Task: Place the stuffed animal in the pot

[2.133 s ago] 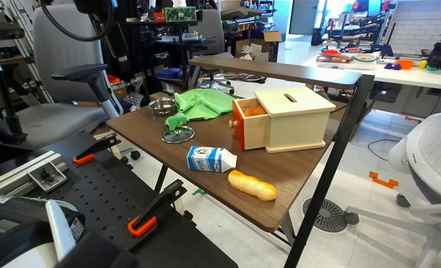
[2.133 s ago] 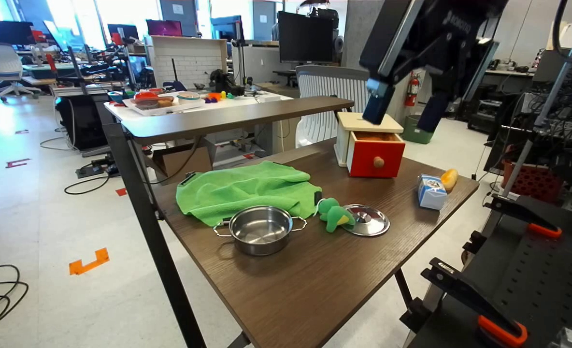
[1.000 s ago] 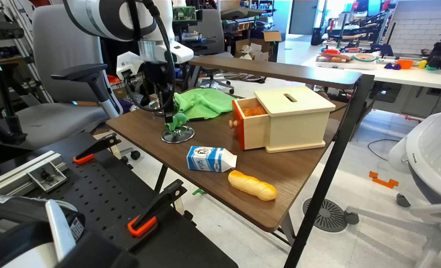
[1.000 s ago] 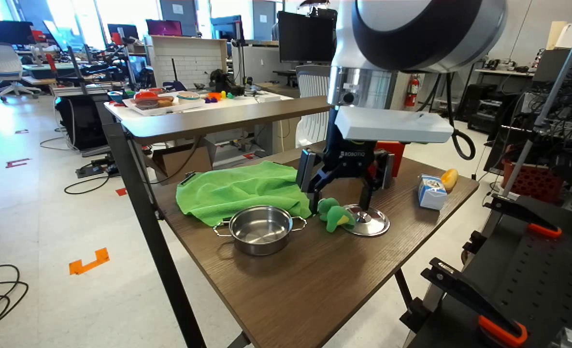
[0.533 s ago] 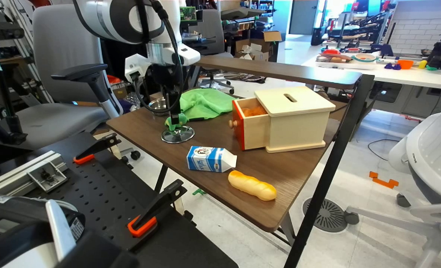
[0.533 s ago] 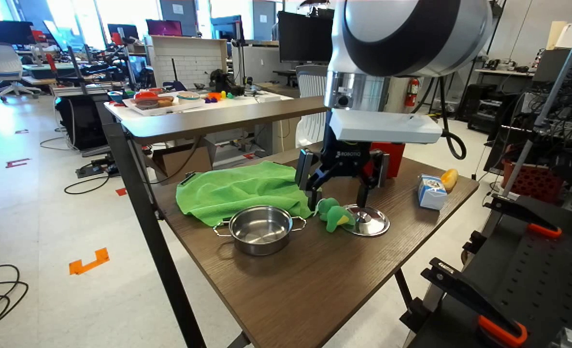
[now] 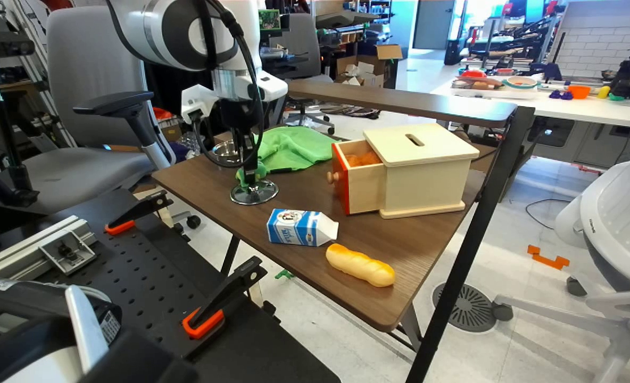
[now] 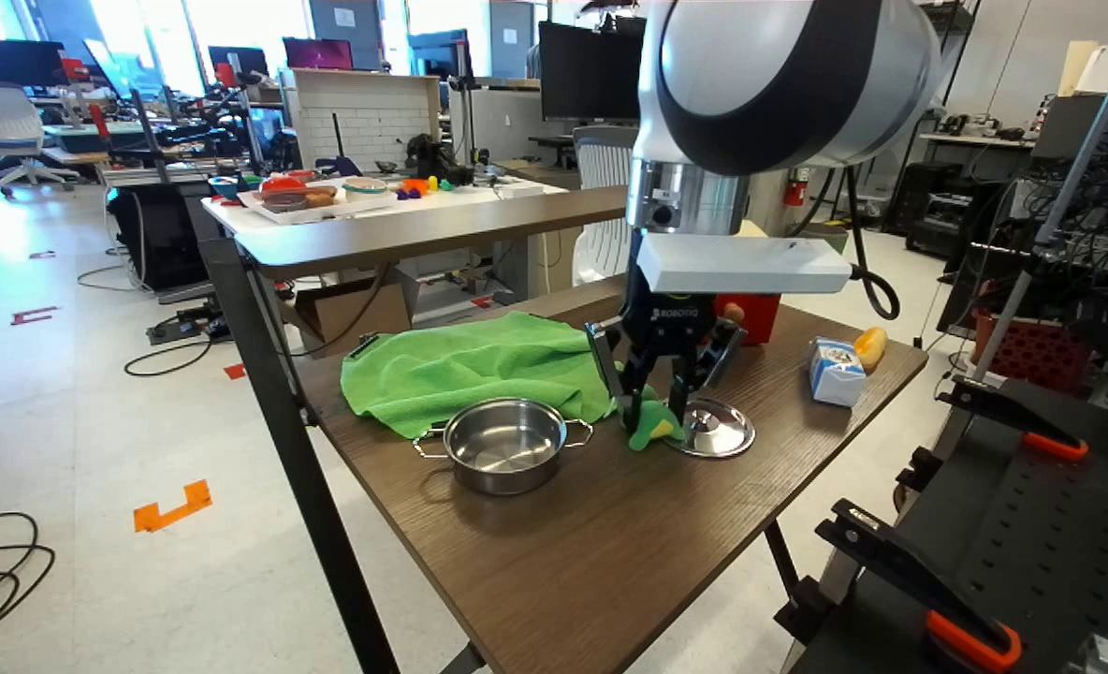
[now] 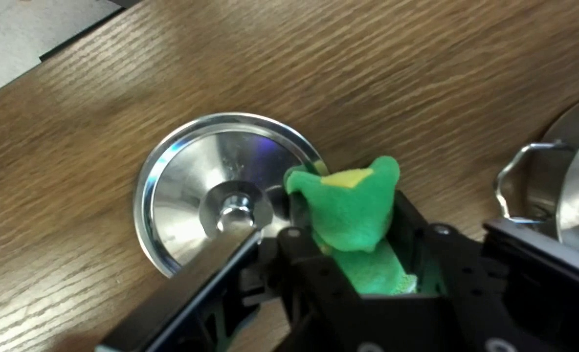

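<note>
Your pincer (image 8: 654,417) grips the green stuffed animal (image 9: 350,215) at the edge of the lid (image 8: 722,435), right of the pot (image 8: 507,480), which shows bright steel inside, and left of the wooden box (image 7: 427,183), whose open drawer (image 7: 367,189) holds something orange (image 7: 365,158).

In an exterior view, windows (image 8: 269,23) burned white and the floor (image 8: 7,243) shone; in the wrist view, the lid (image 9: 221,173) glinted and the gripper (image 9: 350,210) blurred.

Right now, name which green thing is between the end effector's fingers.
The stuffed animal, yellow-marked and flanked by both fingers; the green cloth lies rumpled on the table, outside them.
</note>
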Robot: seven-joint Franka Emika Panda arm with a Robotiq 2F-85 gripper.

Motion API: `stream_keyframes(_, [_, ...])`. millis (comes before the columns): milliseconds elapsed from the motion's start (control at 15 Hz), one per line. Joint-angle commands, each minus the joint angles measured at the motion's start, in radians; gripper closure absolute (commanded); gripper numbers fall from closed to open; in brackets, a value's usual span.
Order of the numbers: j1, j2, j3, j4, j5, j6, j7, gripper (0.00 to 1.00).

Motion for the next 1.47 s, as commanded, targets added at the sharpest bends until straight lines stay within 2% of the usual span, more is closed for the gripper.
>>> stream_keyframes(0, [-0.006,-0.022,0.018,0.001,0.035,-0.03,-0.013,0.88])
stream_keyframes(133, [0.013,-0.048,0.007,-0.022,0.028,-0.025,0.007,0.98])
stream_keyframes(267, [0.034,-0.087,-0.009,-0.049,0.01,-0.02,0.024,0.95])
stream_keyframes(333, [0.025,-0.112,0.003,-0.061,0.02,-0.026,0.013,0.98])
stream_keyframes(467, [0.034,-0.158,-0.007,-0.079,0.012,-0.023,0.03,0.96])
stream_keyframes(733, [0.032,-0.214,0.01,-0.066,0.008,-0.044,0.045,0.96])
stream_keyframes(1067, [0.035,-0.183,0.076,0.008,0.043,-0.073,0.051,0.96])
stream_keyframes(1400, [0.086,-0.132,0.092,0.07,0.01,-0.072,0.1,0.96])
